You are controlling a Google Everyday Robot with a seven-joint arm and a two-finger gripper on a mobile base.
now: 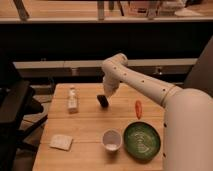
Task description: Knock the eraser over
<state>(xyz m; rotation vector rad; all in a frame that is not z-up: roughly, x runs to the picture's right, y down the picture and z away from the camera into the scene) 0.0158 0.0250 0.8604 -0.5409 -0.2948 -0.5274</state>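
The eraser [103,101] is a small black block seen against the wooden table [90,127], at the far middle. It looks tilted, its top leaning left. My gripper [106,93] hangs from the white arm [135,80] at the eraser and touches or nearly touches its top. The gripper's lower end merges with the dark block, so the contact is hard to tell.
A small whitish bottle [73,100] stands left of the eraser. A pale sponge square [61,142] lies front left. A white cup [111,140] and a green bowl [142,141] sit at the front. An orange-red object [138,109] lies right. A black chair [15,117] stands left of the table.
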